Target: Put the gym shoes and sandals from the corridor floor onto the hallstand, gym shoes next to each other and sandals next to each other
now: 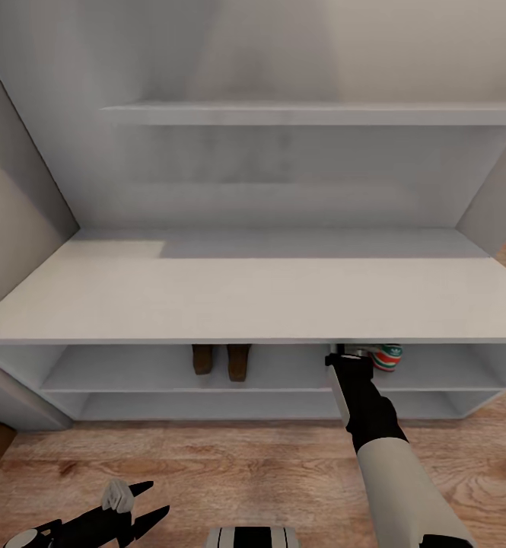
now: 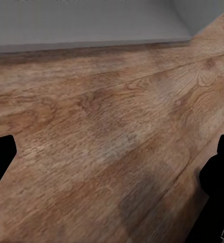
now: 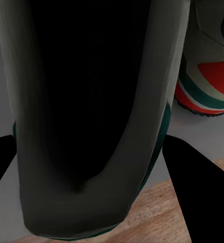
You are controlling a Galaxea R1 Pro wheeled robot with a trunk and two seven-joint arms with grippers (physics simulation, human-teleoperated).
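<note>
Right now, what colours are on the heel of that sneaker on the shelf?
The gym shoe heel: white, red-orange, green stripes; right wrist view.

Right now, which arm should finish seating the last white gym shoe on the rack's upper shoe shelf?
Right. Its hand is already at the pale grey hallstand's upper shoe shelf, gripping the white sneaker beside the other sneaker. The left hand hangs open and empty over the wood-grain plank floor.
</note>
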